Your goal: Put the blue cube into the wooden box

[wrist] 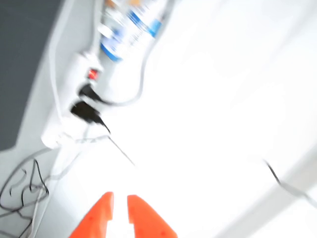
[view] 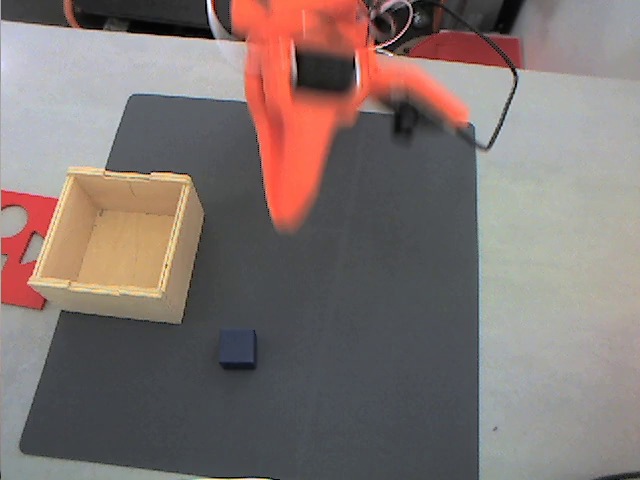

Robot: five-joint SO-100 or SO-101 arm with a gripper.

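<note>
In the fixed view the blue cube (view: 238, 348) sits alone on the dark mat (view: 380, 330), at about five o'clock from the wooden box (view: 118, 244) and near its lower right corner without touching it. The box stands upright at the mat's nine o'clock edge, open side up, its floor bare. A flat red sheet (view: 20, 245) lies on the pale bench (view: 560, 300) at the box's nine o'clock side, partly under it. The orange arm (view: 300, 110), blurred, hangs over the mat's twelve o'clock part, well apart from cube and box; a black cable (view: 500, 90) loops at its three o'clock side.

In the wrist view the tool (wrist: 120, 204) enters from six o'clock, its two orange fingertips (wrist: 105, 206) parted by a narrow slit with nothing between them. Beyond it, at about ten o'clock, lies a white power strip (wrist: 74, 94) with black plugs.
</note>
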